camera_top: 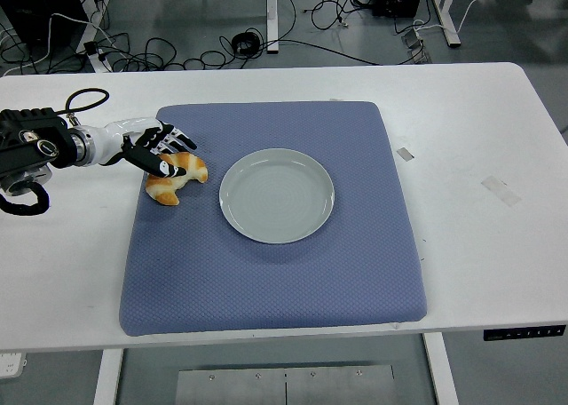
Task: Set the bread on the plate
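Observation:
A golden croissant (176, 178) lies on the blue mat (266, 272) near its left edge, to the left of the empty pale green plate (276, 195). My left hand (165, 150) reaches in from the left and sits over the croissant's upper left part. Its black fingers (180, 142) are spread and rest on or just above the bread without closing round it. A narrow strip of mat separates croissant and plate. The right arm does not show.
The mat covers the middle of the white table (479, 121). Two small tape pieces (405, 154) (500, 188) lie on the table to the right. Cables and table legs are on the floor beyond the far edge.

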`<state>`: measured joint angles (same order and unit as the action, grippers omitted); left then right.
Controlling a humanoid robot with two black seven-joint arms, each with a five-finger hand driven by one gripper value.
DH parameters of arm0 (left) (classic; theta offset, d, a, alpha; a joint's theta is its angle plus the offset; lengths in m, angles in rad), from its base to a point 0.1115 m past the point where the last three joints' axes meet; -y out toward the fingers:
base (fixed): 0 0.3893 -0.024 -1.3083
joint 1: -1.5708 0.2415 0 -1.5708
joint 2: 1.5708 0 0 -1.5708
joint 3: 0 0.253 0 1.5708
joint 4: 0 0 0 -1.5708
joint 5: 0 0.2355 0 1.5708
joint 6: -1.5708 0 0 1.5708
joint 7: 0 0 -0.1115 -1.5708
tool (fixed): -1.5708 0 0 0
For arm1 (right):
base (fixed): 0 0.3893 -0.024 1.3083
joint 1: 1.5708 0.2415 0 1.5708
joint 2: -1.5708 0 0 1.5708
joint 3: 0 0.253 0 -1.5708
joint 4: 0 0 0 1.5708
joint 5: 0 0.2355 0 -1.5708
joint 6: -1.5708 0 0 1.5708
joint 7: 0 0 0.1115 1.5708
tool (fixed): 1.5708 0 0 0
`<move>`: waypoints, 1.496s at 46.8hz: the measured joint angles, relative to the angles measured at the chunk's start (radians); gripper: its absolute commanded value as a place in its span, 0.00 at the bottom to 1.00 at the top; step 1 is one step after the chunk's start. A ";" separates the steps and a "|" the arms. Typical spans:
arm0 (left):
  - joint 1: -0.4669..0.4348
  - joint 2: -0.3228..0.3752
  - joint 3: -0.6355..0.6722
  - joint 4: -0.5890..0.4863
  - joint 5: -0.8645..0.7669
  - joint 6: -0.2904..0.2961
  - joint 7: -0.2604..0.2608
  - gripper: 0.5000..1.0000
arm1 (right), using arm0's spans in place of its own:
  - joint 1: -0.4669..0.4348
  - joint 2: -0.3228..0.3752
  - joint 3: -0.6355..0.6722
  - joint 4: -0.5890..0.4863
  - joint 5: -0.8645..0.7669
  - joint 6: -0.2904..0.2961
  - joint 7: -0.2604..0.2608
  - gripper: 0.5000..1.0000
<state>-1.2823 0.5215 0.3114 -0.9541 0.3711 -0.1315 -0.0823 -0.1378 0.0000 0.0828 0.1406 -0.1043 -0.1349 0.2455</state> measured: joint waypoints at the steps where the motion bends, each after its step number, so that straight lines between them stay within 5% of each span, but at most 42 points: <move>1: -0.001 0.000 0.000 0.000 0.000 0.000 0.000 0.47 | 0.000 0.000 0.000 0.000 0.000 0.000 0.000 1.00; 16: -0.001 0.002 -0.001 0.000 -0.001 -0.002 -0.002 0.25 | 0.000 0.000 0.000 0.000 0.000 0.000 0.000 1.00; 46: -0.002 0.008 -0.003 -0.002 -0.003 -0.012 -0.003 0.13 | 0.000 0.000 0.000 0.000 0.000 0.000 0.000 1.00; 70: -0.031 0.010 -0.029 -0.002 -0.018 -0.018 -0.001 0.12 | 0.000 0.000 0.000 0.000 0.000 0.000 0.000 1.00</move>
<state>-1.3130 0.5313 0.2822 -0.9557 0.3528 -0.1497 -0.0833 -0.1381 0.0000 0.0828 0.1404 -0.1043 -0.1353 0.2455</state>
